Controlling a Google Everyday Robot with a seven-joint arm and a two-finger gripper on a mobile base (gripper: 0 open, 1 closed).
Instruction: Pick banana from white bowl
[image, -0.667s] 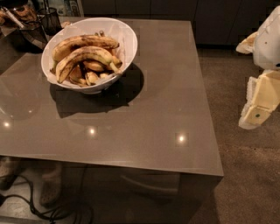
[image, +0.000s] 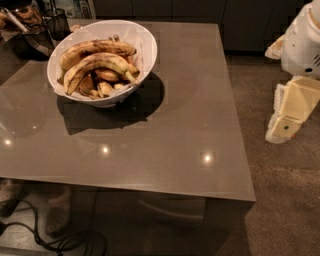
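The white bowl (image: 142, 42) stands on the far left part of the grey table (image: 170, 145). The banana (image: 95, 64), long, curved and yellow with dark blotches at its left end, lies across the front of the pile in the bowl. A second long, browner banana (image: 97, 48) lies behind it, and short banana pieces (image: 102, 87) lie underneath. My gripper (image: 286, 117), cream-coloured, hangs off the table's right side, far right of the bowl and higher than its rim. It holds nothing.
A dark wire basket (image: 37, 32) and other clutter stand at the table's far left corner. Dark cabinets run along the back. Cables (image: 60, 242) lie on the floor under the table's front left. Carpet lies to the right.
My gripper has shifted slightly left, beside the table's right edge. The bowl and the bananas have not moved.
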